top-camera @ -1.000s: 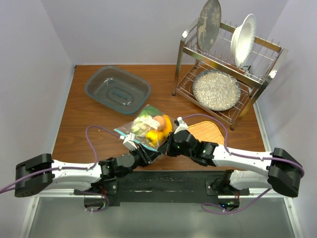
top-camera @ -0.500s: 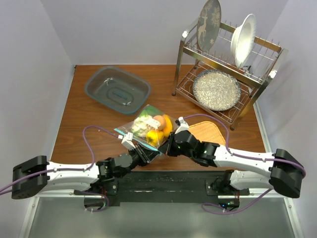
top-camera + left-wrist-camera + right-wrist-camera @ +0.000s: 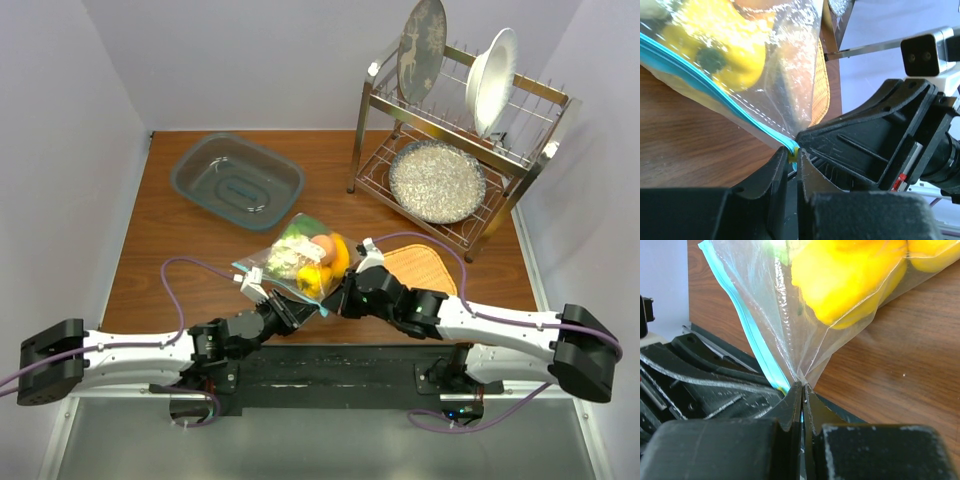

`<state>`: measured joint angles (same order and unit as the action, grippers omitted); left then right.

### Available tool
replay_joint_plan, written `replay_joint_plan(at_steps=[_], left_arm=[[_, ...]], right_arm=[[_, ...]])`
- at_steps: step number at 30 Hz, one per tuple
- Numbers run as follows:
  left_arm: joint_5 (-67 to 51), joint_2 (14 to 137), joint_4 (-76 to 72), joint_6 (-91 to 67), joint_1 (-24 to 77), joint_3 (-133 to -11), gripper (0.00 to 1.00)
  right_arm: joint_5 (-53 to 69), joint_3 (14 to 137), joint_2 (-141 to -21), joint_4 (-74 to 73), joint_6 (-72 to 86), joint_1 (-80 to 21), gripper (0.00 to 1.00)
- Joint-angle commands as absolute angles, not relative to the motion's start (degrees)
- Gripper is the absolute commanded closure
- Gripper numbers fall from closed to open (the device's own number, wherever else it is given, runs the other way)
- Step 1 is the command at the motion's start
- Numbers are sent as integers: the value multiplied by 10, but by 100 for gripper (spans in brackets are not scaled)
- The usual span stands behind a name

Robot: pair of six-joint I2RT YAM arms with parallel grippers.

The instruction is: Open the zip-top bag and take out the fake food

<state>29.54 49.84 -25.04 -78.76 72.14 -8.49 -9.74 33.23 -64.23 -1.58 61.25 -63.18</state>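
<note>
Plastic bag (image 3: 300, 258) clear, crinkly; zip strip (image 3: 715, 95) teal; pepper (image 3: 735, 45) smooth, yellow.

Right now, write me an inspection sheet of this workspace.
Surface: brown wooden table.
Job's things: zip-top bag lies mid-table, its teal zip looks shut, with the fake food inside.
Clutter: grey tub far left; dish rack holding plates far right; woven mat beside the bag.
Grippers: left gripper pinches the zip's end; right gripper pinches the bag's corner next to it.
Cables: purple cable loops over the table.
Surroundings: plain white walls.
</note>
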Motion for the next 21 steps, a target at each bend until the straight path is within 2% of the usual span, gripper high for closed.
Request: replay_joint_plan(at_steps=[1, 5, 17, 21], left_arm=[[361, 479, -201, -804, 719, -76, 88], [377, 459, -170, -820, 718, -71, 88], [492, 352, 164, -860, 692, -126, 87], [501, 329, 200, -837, 658, -146, 86]], right_arm=[[-98, 323, -621, -37, 600, -639, 100], [-91, 319, -614, -40, 597, -639, 100], [-109, 298, -547, -100, 584, -640, 100], [-108, 287, -533, -114, 582, -639, 100]])
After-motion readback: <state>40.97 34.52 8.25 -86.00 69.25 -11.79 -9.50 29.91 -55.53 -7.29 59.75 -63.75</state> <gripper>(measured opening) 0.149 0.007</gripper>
